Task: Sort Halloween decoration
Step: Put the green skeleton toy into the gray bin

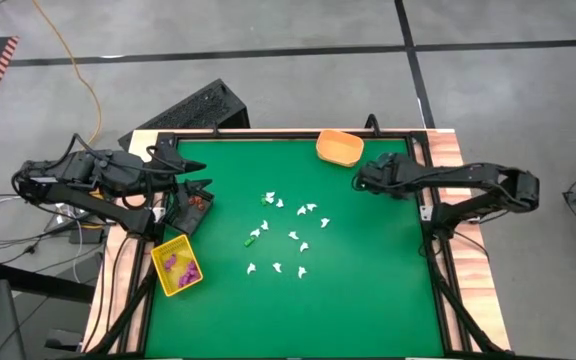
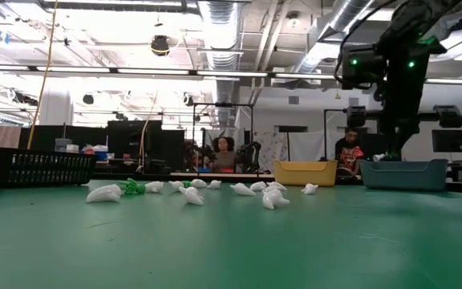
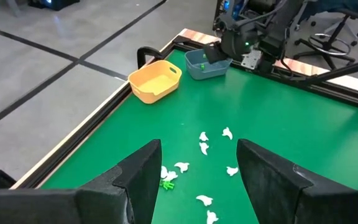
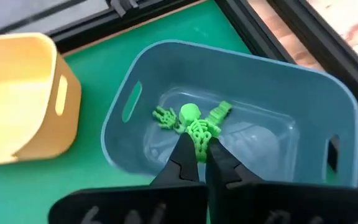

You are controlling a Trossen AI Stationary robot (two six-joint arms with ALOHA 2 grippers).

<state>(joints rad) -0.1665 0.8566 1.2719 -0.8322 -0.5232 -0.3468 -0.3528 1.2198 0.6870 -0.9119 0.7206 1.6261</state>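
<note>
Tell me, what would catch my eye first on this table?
Probably the scatter of tiny white trinkets mid-way across the green felt table. Next, the right gripper, fingers shut on a bright green plastic skeleton over the blue plastic bin. At the left edge, the left gripper waits open above the black bin.

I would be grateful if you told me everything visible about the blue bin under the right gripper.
The blue bin is a small rectangular tub of smooth, plastic-looking material with rounded corners and slot handles cut into its end walls. It stands upright on the green table at the far right corner, beside the orange bin. Inside lies a green skeleton, sprawled on the floor. The right gripper, fingers shut, hangs over it, its tips at the skeleton; whether they pinch it is unclear.
</note>
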